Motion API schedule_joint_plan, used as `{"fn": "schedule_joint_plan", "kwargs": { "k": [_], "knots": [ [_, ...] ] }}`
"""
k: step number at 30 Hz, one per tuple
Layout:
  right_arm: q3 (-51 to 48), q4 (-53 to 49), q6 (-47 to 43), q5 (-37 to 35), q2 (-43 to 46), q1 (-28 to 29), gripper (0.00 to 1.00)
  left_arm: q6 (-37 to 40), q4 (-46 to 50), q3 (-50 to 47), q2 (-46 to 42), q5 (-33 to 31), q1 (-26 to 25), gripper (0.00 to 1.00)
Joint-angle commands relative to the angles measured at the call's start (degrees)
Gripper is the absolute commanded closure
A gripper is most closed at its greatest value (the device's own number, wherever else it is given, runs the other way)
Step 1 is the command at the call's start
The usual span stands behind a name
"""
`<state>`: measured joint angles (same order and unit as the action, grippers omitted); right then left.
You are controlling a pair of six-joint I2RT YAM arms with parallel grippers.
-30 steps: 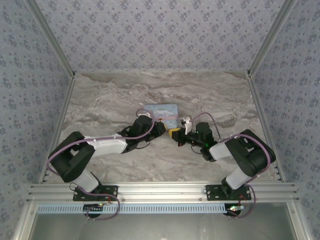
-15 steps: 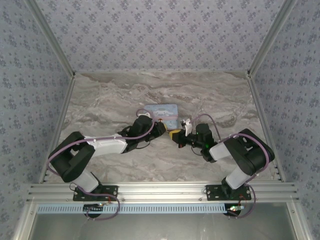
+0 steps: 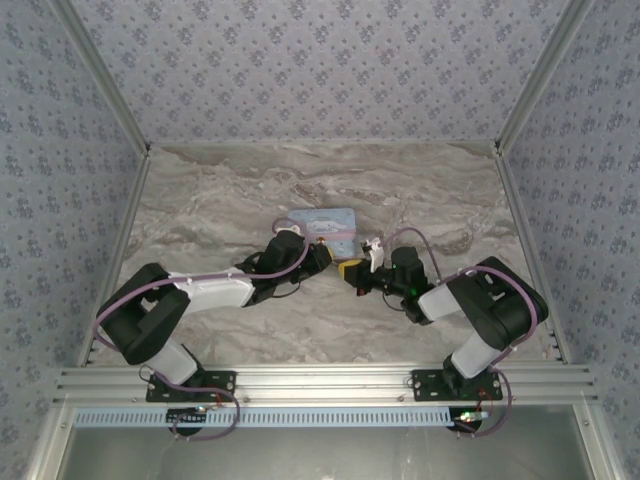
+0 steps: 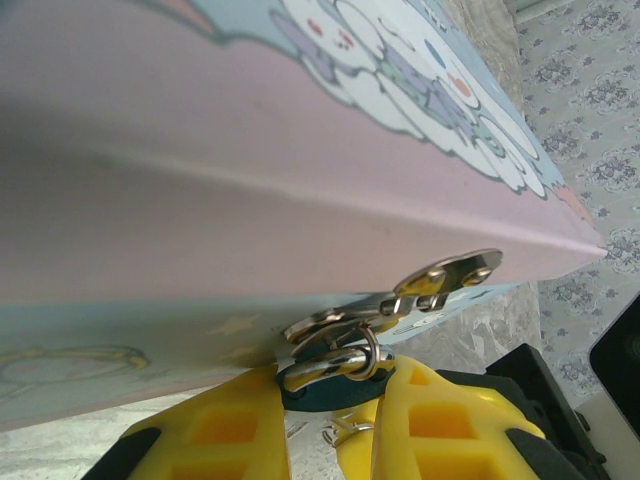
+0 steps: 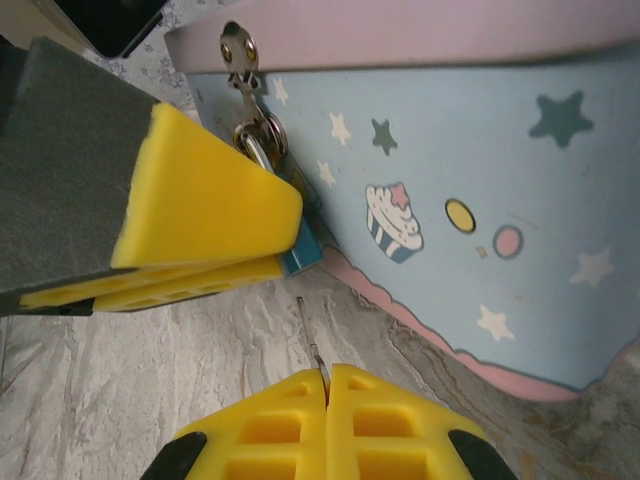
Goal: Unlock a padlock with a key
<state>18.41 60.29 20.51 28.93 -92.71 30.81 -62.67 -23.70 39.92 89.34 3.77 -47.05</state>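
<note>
The tiny teal padlock [image 4: 329,394] hangs by its metal shackle [image 4: 324,366] from the hasp of the light-blue cartoon tin [image 4: 300,150]. My left gripper [image 4: 333,410] is shut on the padlock's body, one yellow finger on each side. In the right wrist view a corner of the padlock [image 5: 301,256] sticks out under the left gripper's yellow fingers [image 5: 200,200]. My right gripper [image 5: 327,372] is shut on the key [image 5: 306,321], a thin dark sliver pointing up at the padlock with a short gap between them. From above, the left gripper [image 3: 328,256] and right gripper [image 3: 356,277] meet at the tin's near right corner.
The tin [image 3: 330,222] lies on the marble tabletop [image 3: 220,200] just behind both grippers. Its closed pink-edged lid and starry front wall [image 5: 480,170] stand right beside the key. Patterned walls enclose the table on three sides.
The right arm has barely moved. The left arm and the tin have stayed put.
</note>
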Motion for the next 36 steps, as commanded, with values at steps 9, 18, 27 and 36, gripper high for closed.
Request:
{"fn": "schedule_joint_plan", "kwargs": {
  "k": [9, 18, 27, 36],
  "knots": [
    [2.5, 3.9, 0.8, 1.5, -1.9, 0.4, 1.00, 0.2, -3.2, 0.7, -1.9, 0.0, -0.5, 0.84],
    [1.9, 4.3, 0.9, 1.5, -1.2, 0.3, 1.00, 0.1, -3.1, 0.6, -1.9, 0.0, -0.5, 0.84],
    [1.7, 4.2, 0.9, 1.1, -0.5, 0.2, 1.00, -0.1, -3.4, 0.6, -2.0, 0.2, -0.5, 0.84],
    [1.5, 4.6, 0.8, 0.7, -0.3, 0.2, 1.00, -1.4, -4.5, 0.7, -2.0, 1.2, -0.4, 0.84]
  ]
}}
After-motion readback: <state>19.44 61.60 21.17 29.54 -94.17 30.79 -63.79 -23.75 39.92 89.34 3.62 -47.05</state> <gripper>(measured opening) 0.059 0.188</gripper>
